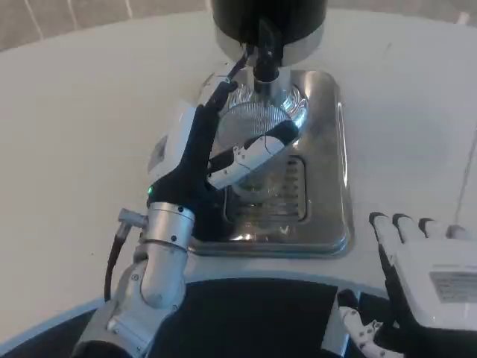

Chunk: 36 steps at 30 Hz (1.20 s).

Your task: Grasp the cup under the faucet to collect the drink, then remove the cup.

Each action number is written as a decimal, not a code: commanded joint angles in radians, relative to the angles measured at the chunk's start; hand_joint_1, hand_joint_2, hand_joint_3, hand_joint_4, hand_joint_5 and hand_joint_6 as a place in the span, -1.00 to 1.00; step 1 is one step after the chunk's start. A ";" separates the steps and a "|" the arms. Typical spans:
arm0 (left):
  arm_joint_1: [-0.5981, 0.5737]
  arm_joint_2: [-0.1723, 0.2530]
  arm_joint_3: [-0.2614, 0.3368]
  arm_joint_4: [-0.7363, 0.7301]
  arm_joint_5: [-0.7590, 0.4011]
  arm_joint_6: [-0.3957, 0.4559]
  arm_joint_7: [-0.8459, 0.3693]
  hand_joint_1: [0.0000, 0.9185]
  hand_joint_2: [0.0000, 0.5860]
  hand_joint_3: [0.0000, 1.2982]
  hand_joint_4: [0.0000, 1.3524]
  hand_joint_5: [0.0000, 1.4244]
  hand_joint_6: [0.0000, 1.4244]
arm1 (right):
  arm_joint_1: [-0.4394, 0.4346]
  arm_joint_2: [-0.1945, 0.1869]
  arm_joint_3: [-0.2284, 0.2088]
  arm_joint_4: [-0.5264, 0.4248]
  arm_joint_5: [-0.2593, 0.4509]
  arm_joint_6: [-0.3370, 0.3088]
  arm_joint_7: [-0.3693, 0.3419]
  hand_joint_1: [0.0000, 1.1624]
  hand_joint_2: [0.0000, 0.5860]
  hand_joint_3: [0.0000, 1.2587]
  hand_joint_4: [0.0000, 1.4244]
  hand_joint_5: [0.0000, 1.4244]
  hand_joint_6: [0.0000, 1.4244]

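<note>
While the white table (82,134) takes up most of the head view, a black drink dispenser (268,19) stands at its far edge, with a shiny metal drip tray (328,186) set in front of it and a slotted grate (279,190) in the tray's middle. Over the tray reaches the left hand (223,145), its silver forearm coming up from the lower left. Its fingers are wrapped around a clear ribbed cup (261,115), one finger at the far side and the thumb across the near side. This cup sits above the tray, directly beneath the black faucet (264,56). Near the lower right corner, the right hand (425,272) rests apart from the tray, holding nothing, its dark-tipped fingers extended side by side.
</note>
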 commanded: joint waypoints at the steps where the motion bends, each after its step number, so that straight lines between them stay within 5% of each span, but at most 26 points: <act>1: 0.050 0.039 0.004 -0.070 0.002 -0.009 -0.004 -0.66 -0.89 -0.78 -0.93 -0.75 -0.74 | 0.188 0.075 0.252 -0.088 -0.009 0.023 -0.036 -0.76 0.53 -1.00 -1.00 -1.00 -1.00; 18: 0.200 0.201 0.097 -0.277 -0.090 -0.041 -0.128 -0.71 -0.86 -0.79 -0.91 -0.73 -0.74 | 0.154 0.097 0.169 -0.088 0.122 -0.027 -0.080 -0.77 0.54 -1.00 -1.00 -1.00 -1.00; 23: 0.284 0.261 0.125 -0.373 -0.109 -0.058 -0.184 -0.74 -0.86 -0.76 -0.89 -0.72 -0.74 | 0.124 0.131 0.130 -0.088 0.169 -0.044 -0.101 -0.77 0.54 -1.00 -1.00 -1.00 -1.00; 27: 0.364 0.316 0.142 -0.444 -0.073 -0.105 -0.203 -0.74 -0.85 -0.76 -0.89 -0.72 -0.74 | 0.073 0.184 0.024 -0.088 0.284 -0.060 -0.131 -0.77 0.54 -1.00 -1.00 -1.00 -1.00; 31: 0.469 0.405 0.157 -0.474 -0.055 -0.187 -0.236 -0.74 -0.83 -0.76 -0.89 -0.72 -0.74 | 0.002 0.217 -0.143 -0.088 0.454 -0.106 -0.138 -0.77 0.54 -1.00 -1.00 -1.00 -1.00; 36: 0.539 0.463 0.180 -0.463 -0.055 -0.238 -0.262 -0.74 -0.83 -0.76 -0.89 -0.72 -0.74 | -0.056 0.249 -0.327 -0.088 0.633 -0.185 -0.134 -0.77 0.56 -1.00 -1.00 -1.00 -1.00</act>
